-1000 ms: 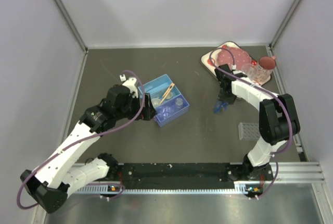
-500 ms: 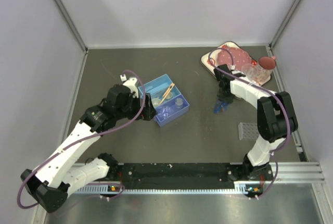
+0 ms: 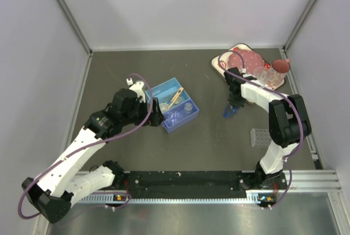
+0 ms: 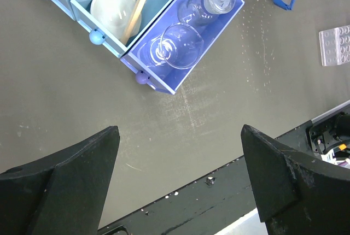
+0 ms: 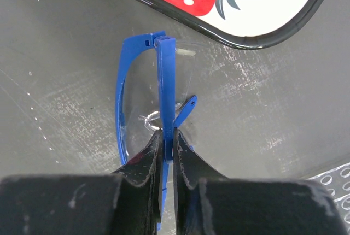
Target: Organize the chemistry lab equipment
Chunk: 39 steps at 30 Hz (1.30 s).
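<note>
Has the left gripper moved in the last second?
No. The left gripper holds the same spot at the blue plastic divided box's left edge, fingers open.

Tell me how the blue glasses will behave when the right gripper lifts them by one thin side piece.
The glasses look like thin plastic, so they are probably light. The right gripper is shut on one narrow hinged side piece, so the frame may swing or fold when lifted. The clear lens is smooth and might scratch if dragged over the table.
</note>
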Each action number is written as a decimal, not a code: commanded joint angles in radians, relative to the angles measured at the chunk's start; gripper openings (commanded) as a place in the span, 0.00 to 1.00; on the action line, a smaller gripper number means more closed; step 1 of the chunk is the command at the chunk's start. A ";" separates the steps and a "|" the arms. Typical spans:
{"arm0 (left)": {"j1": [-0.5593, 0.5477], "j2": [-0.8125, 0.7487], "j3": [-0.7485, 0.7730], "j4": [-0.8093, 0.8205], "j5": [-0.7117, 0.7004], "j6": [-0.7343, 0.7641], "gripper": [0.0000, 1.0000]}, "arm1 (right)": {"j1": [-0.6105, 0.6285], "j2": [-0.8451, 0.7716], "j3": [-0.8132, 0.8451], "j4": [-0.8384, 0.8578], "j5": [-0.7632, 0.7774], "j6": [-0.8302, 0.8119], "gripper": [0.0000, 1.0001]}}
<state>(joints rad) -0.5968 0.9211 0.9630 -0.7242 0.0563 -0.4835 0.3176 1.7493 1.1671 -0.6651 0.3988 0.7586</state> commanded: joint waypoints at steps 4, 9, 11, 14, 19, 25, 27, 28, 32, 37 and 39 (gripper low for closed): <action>0.003 -0.019 0.033 0.037 0.005 0.005 0.98 | -0.005 -0.050 0.042 0.013 0.011 -0.015 0.00; 0.003 -0.025 0.033 0.037 0.002 0.005 0.98 | 0.034 -0.100 0.089 -0.025 0.026 -0.030 0.00; 0.003 -0.027 0.033 0.037 -0.001 0.005 0.98 | 0.047 -0.114 0.140 -0.059 0.031 -0.038 0.00; 0.003 -0.036 0.036 0.032 -0.009 0.006 0.98 | 0.093 -0.137 0.222 -0.097 0.035 -0.044 0.00; 0.003 -0.047 0.054 0.013 -0.018 0.008 0.98 | 0.153 -0.137 0.382 -0.126 -0.024 -0.024 0.00; 0.003 -0.073 0.078 -0.020 -0.049 0.000 0.98 | 0.225 -0.088 0.547 -0.128 -0.077 0.053 0.00; 0.003 -0.083 0.082 -0.030 -0.084 -0.004 0.98 | 0.261 -0.045 0.586 -0.126 -0.078 0.093 0.00; 0.003 -0.085 0.085 -0.038 -0.090 -0.007 0.98 | 0.273 -0.028 0.621 -0.126 -0.090 0.105 0.00; 0.003 -0.102 0.102 -0.072 -0.145 -0.035 0.98 | 0.320 0.056 0.680 -0.123 -0.101 0.206 0.00; 0.003 -0.128 0.143 -0.135 -0.249 -0.083 0.97 | 0.392 0.159 0.753 -0.102 -0.104 0.291 0.00; 0.003 -0.151 0.158 -0.152 -0.286 -0.098 0.97 | 0.411 0.185 0.775 -0.097 -0.094 0.332 0.00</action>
<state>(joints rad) -0.5968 0.8158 1.0580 -0.8398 -0.1226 -0.5354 0.6815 1.8919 1.8584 -0.7830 0.2993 0.9848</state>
